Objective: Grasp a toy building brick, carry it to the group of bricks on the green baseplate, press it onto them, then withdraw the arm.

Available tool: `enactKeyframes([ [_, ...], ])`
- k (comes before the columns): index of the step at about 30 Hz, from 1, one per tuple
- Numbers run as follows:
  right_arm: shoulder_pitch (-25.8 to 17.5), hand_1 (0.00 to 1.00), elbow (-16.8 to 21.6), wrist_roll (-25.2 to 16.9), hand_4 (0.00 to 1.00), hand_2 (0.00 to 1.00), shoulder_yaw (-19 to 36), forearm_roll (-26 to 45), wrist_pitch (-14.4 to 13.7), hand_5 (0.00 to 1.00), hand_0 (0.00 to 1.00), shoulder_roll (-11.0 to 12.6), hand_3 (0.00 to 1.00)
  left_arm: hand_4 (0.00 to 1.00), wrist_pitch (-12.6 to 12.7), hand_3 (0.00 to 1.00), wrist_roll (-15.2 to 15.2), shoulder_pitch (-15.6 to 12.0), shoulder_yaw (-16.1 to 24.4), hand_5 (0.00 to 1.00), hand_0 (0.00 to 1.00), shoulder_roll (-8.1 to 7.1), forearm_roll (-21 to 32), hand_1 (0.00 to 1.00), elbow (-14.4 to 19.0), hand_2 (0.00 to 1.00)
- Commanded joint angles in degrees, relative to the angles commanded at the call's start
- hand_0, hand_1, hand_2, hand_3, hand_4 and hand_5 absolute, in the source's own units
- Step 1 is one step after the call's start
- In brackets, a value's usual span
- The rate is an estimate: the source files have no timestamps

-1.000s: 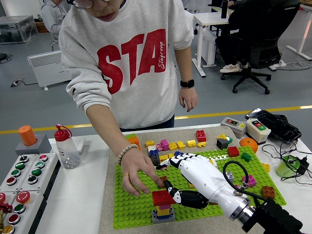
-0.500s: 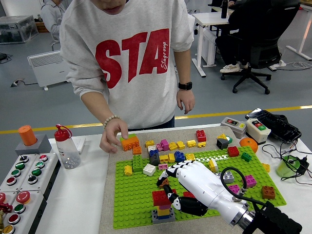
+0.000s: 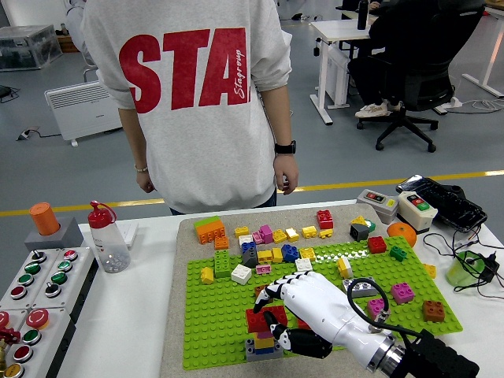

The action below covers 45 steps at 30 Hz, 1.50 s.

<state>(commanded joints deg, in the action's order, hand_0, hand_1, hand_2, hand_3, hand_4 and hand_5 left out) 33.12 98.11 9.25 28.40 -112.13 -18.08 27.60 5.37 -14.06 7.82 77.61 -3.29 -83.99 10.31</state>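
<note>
A small stack of bricks (image 3: 262,344) stands on the green baseplate (image 3: 213,315) near its front edge, with a grey brick at the bottom and a red brick (image 3: 258,319) on top. My right hand (image 3: 277,311), white with black fingertips, comes in from the lower right and lies against the right side of the stack. Its fingers (image 3: 272,291) curl over the red brick's far edge and its thumb (image 3: 285,340) presses the near side. The red brick sits on the stack. My left arm is out of view.
Loose bricks lie along the baseplate's far edge (image 3: 268,235) and on its right part (image 3: 402,293). A person (image 3: 197,94) stands at the far side with both hands hanging off the table. A bottle (image 3: 104,236) and a button panel (image 3: 31,283) stand at the left.
The person pulled their hand off the baseplate, left an orange brick at the far left and stood upright. My right hand slid a little left and nearer, staying at the red brick.
</note>
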Motion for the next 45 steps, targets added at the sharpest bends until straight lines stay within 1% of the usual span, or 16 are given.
enactKeyframes([
  [19, 0.36, 0.626, -2.15, 0.27, 0.334, 0.6, -2.11, 0.1, 0.71, 0.194, 0.591, -0.49, 0.553, 0.287, -0.07, 0.574, -0.12, -0.11, -0.07, 0.998, 0.655, 0.14, -0.08, 0.688, 0.0, 0.67],
  [45, 0.68, 0.627, -3.03, 0.87, 0.341, 0.602, -3.2, -0.03, 1.01, 0.193, 0.59, -1.52, 0.554, 0.285, -0.12, 0.575, -0.19, -0.51, -0.27, 0.998, 0.653, 0.27, -0.23, 0.688, 0.0, 0.672],
])
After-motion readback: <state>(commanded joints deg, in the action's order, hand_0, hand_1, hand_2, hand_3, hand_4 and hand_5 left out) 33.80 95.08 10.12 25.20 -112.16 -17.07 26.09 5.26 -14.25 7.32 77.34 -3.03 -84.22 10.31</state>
